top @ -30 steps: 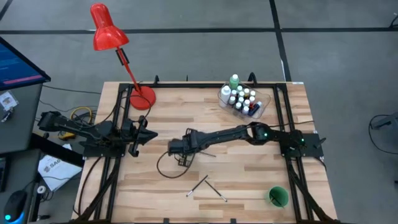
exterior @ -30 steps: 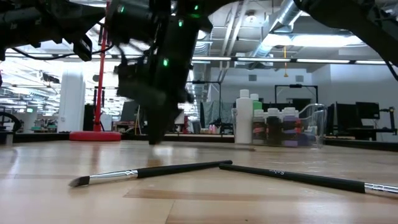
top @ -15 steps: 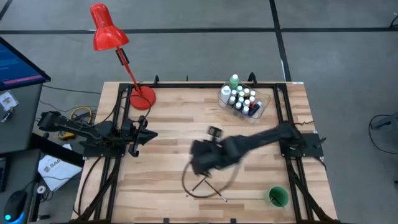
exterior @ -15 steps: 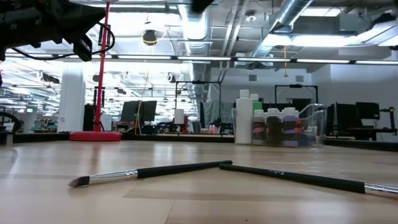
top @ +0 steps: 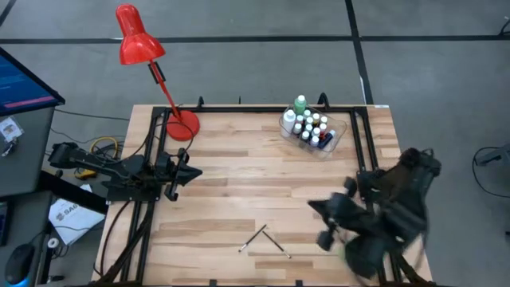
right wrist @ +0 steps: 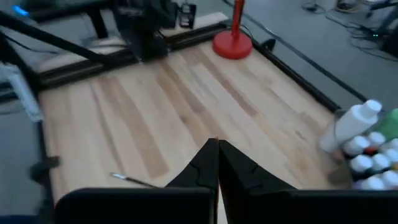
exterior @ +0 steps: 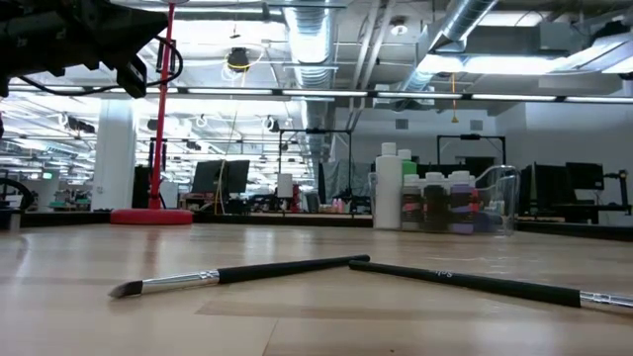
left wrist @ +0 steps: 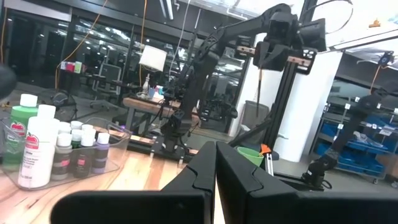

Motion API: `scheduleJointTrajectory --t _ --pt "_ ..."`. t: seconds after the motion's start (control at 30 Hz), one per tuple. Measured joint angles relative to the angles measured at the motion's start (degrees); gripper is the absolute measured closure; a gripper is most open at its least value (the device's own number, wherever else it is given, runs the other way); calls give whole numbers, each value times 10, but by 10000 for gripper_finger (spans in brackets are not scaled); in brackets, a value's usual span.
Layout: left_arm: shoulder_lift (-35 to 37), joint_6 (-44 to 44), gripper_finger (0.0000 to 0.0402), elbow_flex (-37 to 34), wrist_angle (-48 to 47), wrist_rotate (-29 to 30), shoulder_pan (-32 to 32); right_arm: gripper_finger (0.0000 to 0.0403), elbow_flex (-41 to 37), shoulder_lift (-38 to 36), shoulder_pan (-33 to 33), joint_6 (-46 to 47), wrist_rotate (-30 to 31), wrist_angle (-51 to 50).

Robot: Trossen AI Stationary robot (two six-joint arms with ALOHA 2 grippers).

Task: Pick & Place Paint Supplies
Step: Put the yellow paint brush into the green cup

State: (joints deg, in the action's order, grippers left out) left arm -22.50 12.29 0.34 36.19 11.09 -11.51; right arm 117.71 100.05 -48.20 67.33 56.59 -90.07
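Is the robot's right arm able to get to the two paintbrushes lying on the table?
Probably yes. The two paintbrushes lie in the open on bare wood, nothing over them. The right gripper, shut and empty, is near the table's right edge.

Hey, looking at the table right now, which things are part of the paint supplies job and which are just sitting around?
Part of the job:
- paint bottles, in the clear tub
- two paintbrushes, crossed on the table

Just there:
- red lamp
- green cup

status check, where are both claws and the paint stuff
Left claw shut, parked at left edge. Right claw shut, empty, near right edge. Two paintbrushes loose on table; bottles in tub. Nothing blocking.
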Motion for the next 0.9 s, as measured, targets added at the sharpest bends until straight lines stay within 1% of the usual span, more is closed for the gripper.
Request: scheduleJointTrajectory --t 0.13,0.37,0.53,0.67,0.9 --pt "0 0 400 0 0 0 0 403 -74 -41 -58 76 19 0" --pt "-1 0 400 0 2 0 0 403 -218 -110 -147 236 77 0" --pt "-1 0 400 0 3 0 0 403 -299 -149 -201 317 103 1" --pt "-1 0 400 0 3 0 0 403 -339 -168 -229 364 126 1" --pt "-1 0 400 0 3 0 0 403 -384 -163 -242 403 124 9"
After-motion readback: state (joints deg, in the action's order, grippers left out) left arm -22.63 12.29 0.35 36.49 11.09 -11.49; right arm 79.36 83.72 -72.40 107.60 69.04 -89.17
